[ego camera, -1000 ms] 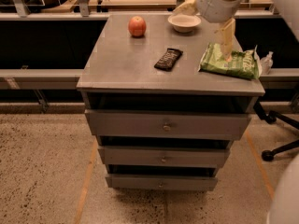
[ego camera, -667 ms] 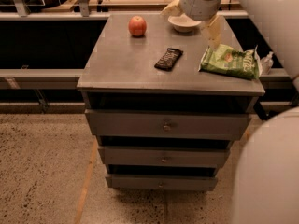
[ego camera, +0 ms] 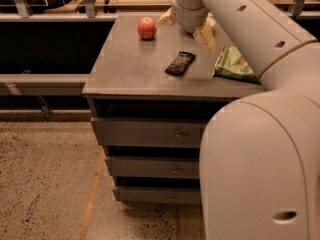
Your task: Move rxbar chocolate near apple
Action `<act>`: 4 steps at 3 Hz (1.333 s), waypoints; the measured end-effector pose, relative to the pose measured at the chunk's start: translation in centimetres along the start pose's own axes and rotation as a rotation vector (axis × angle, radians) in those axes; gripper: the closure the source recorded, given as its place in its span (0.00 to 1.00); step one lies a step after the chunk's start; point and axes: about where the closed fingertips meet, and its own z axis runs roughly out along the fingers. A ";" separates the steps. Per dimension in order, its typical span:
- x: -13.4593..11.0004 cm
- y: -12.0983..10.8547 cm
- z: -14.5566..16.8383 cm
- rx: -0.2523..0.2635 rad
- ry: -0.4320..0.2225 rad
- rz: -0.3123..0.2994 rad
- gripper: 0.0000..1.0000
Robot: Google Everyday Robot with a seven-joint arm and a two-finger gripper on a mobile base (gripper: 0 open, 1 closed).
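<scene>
The rxbar chocolate (ego camera: pixel 180 63) lies flat in its dark wrapper near the middle of the grey cabinet top (ego camera: pixel 127 71). The red-orange apple (ego camera: pixel 146 28) stands at the back of the top, to the left of the bar and behind it. My gripper (ego camera: pixel 184 27) hangs over the back of the top, just right of the apple and behind the bar. Its two cream fingers (ego camera: pixel 205 35) are spread apart and hold nothing. It touches neither the bar nor the apple.
A green chip bag (ego camera: pixel 234 64) lies at the right edge of the top, partly behind my arm (ego camera: pixel 250 29). The cabinet has drawers (ego camera: pixel 150 133) below. A rail and shelving run behind it. Speckled floor lies in front.
My arm has swung left from above the chip bag and bowl to the spot between apple and bar. The view has stayed fixed on the cabinet. The bar and apple have not moved.
</scene>
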 end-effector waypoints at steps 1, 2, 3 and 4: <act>-0.6 -1.6 2.8 -0.033 -0.008 -0.031 0.00; -1.4 -2.0 5.2 -0.073 -0.023 -0.045 0.17; -2.0 -1.4 7.6 -0.115 -0.058 -0.044 0.41; -2.6 -1.0 9.0 -0.139 -0.095 -0.043 0.39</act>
